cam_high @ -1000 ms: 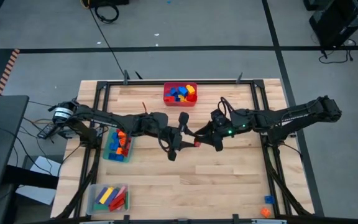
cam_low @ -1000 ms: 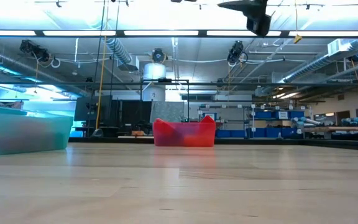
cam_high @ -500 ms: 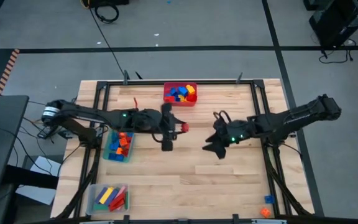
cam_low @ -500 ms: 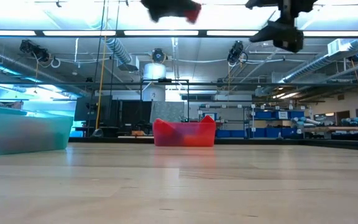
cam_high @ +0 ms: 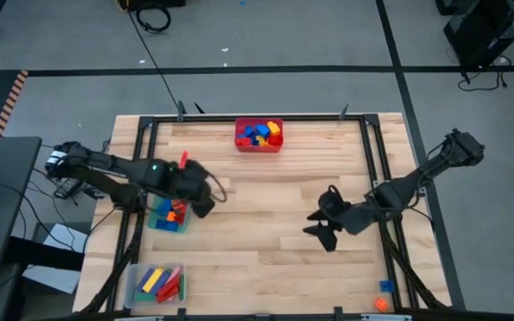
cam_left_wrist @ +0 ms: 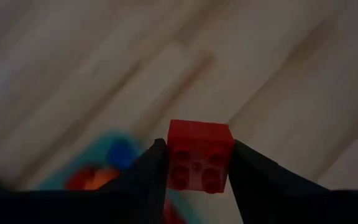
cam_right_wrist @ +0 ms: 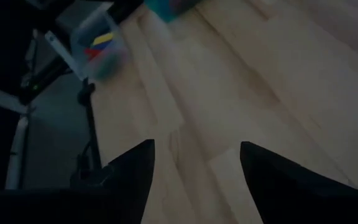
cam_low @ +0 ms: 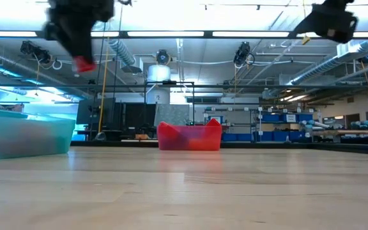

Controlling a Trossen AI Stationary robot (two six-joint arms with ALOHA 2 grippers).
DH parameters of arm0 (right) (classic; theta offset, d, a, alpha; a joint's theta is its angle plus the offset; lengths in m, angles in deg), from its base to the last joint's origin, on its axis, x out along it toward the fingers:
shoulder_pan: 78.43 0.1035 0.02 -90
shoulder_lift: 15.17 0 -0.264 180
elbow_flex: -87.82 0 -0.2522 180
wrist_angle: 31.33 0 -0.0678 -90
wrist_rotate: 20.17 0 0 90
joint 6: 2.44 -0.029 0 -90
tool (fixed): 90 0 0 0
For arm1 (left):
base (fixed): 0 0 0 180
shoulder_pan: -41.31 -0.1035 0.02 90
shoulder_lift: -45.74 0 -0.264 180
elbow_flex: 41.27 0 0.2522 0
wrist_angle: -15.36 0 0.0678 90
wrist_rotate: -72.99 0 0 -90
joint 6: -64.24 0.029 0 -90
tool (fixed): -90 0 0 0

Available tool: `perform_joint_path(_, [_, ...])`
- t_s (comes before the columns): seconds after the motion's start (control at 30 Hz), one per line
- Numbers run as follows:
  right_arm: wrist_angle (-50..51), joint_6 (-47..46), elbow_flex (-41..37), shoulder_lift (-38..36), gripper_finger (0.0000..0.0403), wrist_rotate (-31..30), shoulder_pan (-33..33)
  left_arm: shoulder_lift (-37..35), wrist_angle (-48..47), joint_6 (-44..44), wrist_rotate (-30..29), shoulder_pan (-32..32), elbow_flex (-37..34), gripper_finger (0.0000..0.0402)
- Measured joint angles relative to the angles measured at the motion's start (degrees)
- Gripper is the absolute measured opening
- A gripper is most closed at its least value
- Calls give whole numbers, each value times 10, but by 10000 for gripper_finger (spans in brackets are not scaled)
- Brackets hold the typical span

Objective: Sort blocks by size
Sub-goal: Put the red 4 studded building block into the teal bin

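A: In the high view, what risk is seen?

B: The left gripper (cam_high: 184,163) is held just off the right edge of the green translucent plastic bin (cam_high: 169,212), with a small red studded plastic block (cam_high: 184,160) clamped in its jaws. If release is made too early, the block could be dropped onto the wooden tabletop (cam_high: 266,241) beside the bin rather than into it. The red plastic bin of mixed blocks (cam_high: 259,135) sits well apart at the far edge; the clear plastic bin of long bars (cam_high: 155,283) lies at the near left corner.

A: And the low view?

B: The block is seen carried high, above the green bin's wall (cam_low: 24,133). Bare tabletop is left between the bins.

A: The left wrist view?

B: The red block (cam_left_wrist: 199,155) is pinched squarely between the jaws; slip looks unlikely.

A: The right wrist view?

B: The right gripper (cam_right_wrist: 196,163) is shown with jaws apart and empty, over clear tabletop, well away from the left arm, so a clash is judged improbable.
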Motion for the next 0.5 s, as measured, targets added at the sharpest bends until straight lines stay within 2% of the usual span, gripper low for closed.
perform_joint_path(0.17, [-2, 0, 0, 0, 246, -3, 30, -8, -67, -106, 66, 45, -37, 152])
perform_joint_path(0.33, [-3, 0, 0, 0, 245, -5, 52, -53, -65, -207, 94, 78, -96, 152])
perform_joint_path(0.5, [-3, 0, 0, 0, 245, -5, 71, -121, -34, -290, 112, 85, -167, 152])
